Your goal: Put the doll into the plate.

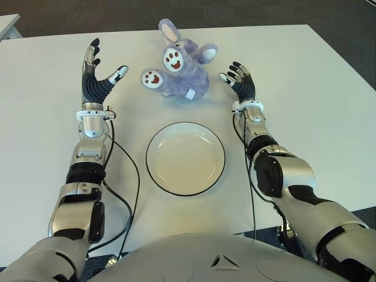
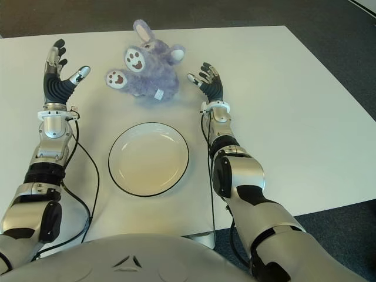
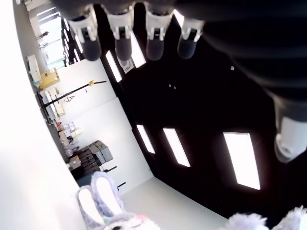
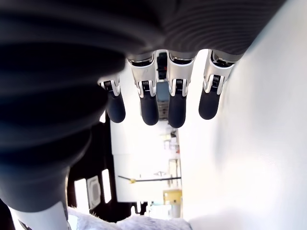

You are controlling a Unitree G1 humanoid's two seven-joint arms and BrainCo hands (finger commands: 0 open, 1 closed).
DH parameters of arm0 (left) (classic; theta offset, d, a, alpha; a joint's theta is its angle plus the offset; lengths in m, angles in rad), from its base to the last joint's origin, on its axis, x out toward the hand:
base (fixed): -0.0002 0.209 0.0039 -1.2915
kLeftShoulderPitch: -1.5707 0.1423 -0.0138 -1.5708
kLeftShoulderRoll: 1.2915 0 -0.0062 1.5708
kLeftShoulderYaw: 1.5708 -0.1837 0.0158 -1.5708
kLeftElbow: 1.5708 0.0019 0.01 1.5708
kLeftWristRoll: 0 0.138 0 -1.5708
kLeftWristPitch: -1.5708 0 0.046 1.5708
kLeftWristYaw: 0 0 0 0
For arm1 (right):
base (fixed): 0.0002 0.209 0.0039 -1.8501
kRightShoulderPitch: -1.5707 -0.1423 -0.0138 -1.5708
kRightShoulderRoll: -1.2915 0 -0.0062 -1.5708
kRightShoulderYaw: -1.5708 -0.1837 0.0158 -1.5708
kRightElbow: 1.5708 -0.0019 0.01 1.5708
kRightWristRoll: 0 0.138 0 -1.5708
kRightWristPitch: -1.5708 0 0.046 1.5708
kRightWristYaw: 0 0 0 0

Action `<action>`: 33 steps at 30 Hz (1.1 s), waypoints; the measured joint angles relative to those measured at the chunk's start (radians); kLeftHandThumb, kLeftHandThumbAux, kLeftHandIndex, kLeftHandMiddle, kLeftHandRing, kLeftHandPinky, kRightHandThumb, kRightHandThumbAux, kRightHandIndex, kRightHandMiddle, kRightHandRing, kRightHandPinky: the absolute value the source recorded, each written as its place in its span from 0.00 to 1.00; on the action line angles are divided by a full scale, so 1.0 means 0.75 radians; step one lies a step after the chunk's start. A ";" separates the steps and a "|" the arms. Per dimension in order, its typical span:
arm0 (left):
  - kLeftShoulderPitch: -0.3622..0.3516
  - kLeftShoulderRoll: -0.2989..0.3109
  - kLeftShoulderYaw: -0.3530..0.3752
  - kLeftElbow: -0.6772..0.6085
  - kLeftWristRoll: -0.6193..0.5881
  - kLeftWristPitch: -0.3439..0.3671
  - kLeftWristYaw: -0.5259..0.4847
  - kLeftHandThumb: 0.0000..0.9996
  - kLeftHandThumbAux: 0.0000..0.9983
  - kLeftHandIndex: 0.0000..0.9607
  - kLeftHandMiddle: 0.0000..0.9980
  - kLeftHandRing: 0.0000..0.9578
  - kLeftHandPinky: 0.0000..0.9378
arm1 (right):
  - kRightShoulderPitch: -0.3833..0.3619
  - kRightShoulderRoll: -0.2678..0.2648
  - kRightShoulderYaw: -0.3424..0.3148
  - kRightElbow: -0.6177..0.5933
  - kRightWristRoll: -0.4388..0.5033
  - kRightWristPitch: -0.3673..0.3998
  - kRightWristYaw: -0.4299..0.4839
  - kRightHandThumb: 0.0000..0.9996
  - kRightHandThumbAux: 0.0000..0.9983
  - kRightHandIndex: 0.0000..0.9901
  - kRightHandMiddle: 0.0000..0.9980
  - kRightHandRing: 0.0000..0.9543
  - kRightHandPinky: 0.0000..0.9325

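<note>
Left eye view: doll [image 1: 179,67] lies between two open, empty hands, right hand [image 1: 239,81] nearer than left hand [image 1: 97,73], plate [image 1: 154,176] just nearer the robot.

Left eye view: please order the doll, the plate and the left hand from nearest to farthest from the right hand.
1. Doll: beside the open right hand, on its left.
2. Plate: nearer the robot, between both arms.
3. Left hand: beyond the doll, on the far left.

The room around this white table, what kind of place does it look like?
Probably an office or lab. The white table stands on dark carpet. The left wrist view shows long ceiling light panels and cluttered shelving along a white wall. On the table: a plush doll and plate.
</note>
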 measured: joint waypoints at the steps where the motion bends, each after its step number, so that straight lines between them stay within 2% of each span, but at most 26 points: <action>1: -0.001 0.003 -0.001 -0.001 0.005 -0.007 0.000 0.00 0.52 0.00 0.00 0.00 0.00 | 0.000 0.000 0.000 0.000 0.000 0.000 0.000 0.03 0.75 0.13 0.15 0.14 0.16; 19: -0.041 0.033 -0.026 -0.007 0.031 -0.084 0.000 0.00 0.54 0.00 0.01 0.00 0.00 | 0.000 0.000 0.000 0.000 0.000 0.000 -0.002 0.03 0.74 0.14 0.16 0.15 0.16; 33: -0.044 0.051 -0.055 -0.191 0.061 -0.011 -0.009 0.06 0.56 0.00 0.00 0.00 0.00 | -0.001 0.001 0.001 0.000 0.000 0.000 -0.006 0.03 0.75 0.12 0.15 0.15 0.17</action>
